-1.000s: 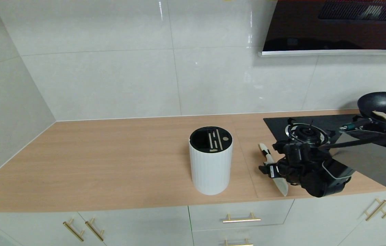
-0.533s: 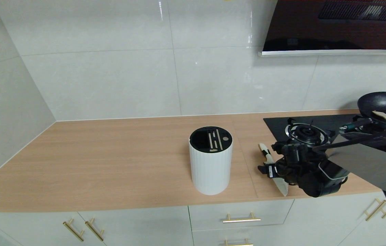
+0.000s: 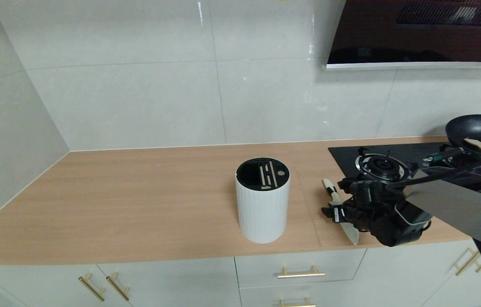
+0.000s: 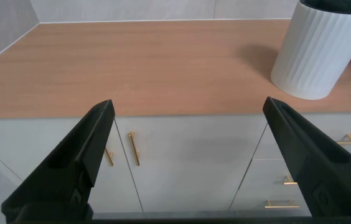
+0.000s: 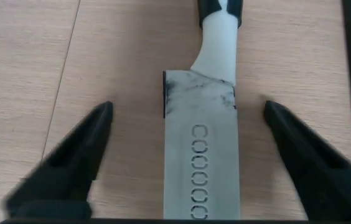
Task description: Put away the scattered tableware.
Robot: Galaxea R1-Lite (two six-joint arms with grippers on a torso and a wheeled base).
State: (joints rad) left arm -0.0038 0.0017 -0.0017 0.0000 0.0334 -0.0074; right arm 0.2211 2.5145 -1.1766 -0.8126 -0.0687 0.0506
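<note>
**Right claw spread wide over the knife on the counter**

Here's the knife [image 3: 349, 231], flat on the wooden countertop [image 3: 138, 204], lying between the white ribbed holder [image 3: 262, 209] and the black hob [image 3: 381, 166]. Its handle points toward the wall and its pale blade toward the counter's front edge.

The right gripper [image 3: 337, 198] hangs directly over it, the arm coming in low from the right across the hob's corner. The wrist view looks straight down: the right gripper [image 5: 187, 107] is wide open, one finger on each side of the knife [image 5: 201, 143], both clear of the blade and gripping nothing.

The left gripper [image 4: 188, 106] sits above counter height, in front of the counter. Its fingers are spread apart and empty, and the holder [image 4: 322, 50] stands on the counter beyond it, off to one side.

What's hard to see? From the head, the gripper's dark body covers the knife's middle, so only the handle end and the blade tip show. From the wrist, the blade tip and the far end of the handle are both cut off.

A black pan [image 3: 479, 128] on the hob is clipped by the picture's edge, and the pale object in it can't be made out.

As for writing, a row of small oval marks runs down the blade, with dark smudging near the handle. The white tag [image 3: 337, 216] on one gripper finger is too small to read.
</note>
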